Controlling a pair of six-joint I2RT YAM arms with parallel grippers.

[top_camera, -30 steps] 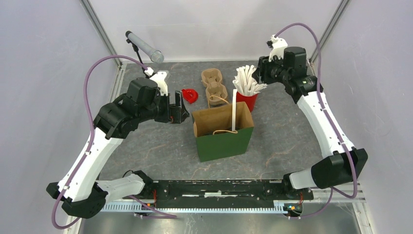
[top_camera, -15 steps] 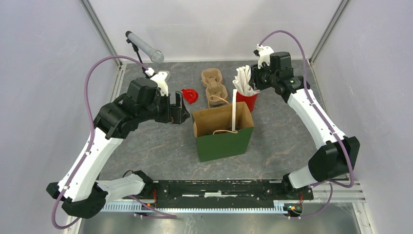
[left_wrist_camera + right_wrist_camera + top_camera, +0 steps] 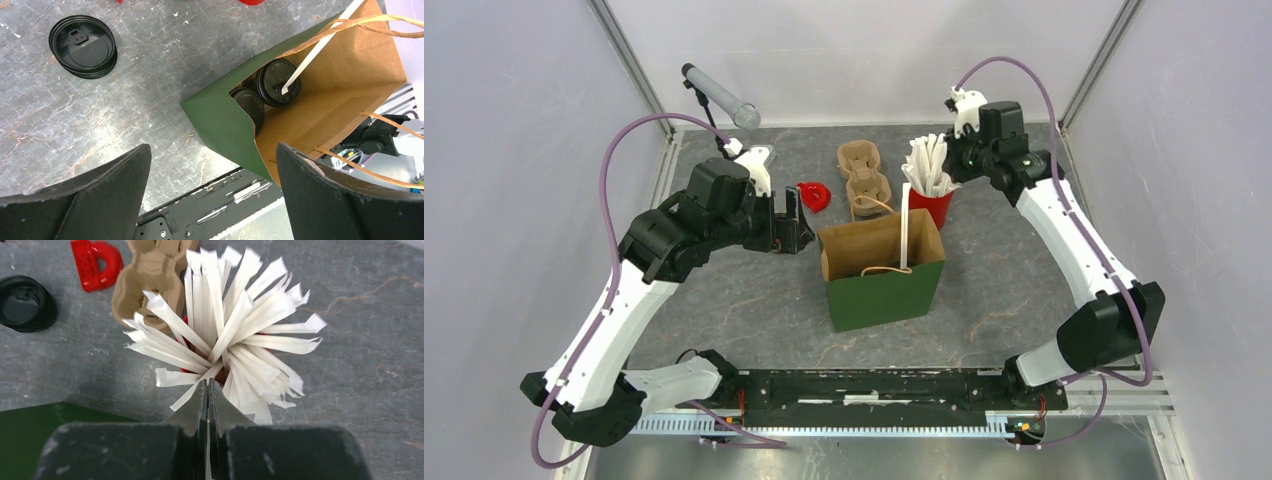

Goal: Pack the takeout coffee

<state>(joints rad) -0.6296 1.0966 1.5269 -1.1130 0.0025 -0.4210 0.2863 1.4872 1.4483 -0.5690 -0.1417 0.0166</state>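
The green paper bag (image 3: 884,290) stands open mid-table, brown inside. In the left wrist view the bag (image 3: 220,120) holds two cups with black lids (image 3: 279,82), and a white straw (image 3: 320,45) rests on one. My left gripper (image 3: 794,225) hovers open just left of the bag; nothing lies between its fingers (image 3: 212,147). A red cup (image 3: 934,208) full of paper-wrapped straws (image 3: 929,165) stands behind the bag. My right gripper (image 3: 952,160) is over that bunch (image 3: 225,330), shut (image 3: 207,382) on one wrapped straw at the near edge; a thin white strip shows between the jaws.
A cardboard cup carrier (image 3: 864,175) lies behind the bag, left of the red cup. A small red object (image 3: 814,195) and a stack of black lids (image 3: 82,47) sit to its left. A grey tube on a stand (image 3: 719,95) is at the back left corner.
My right gripper came down a little over the straws and shut. The left arm and the bag have not moved.
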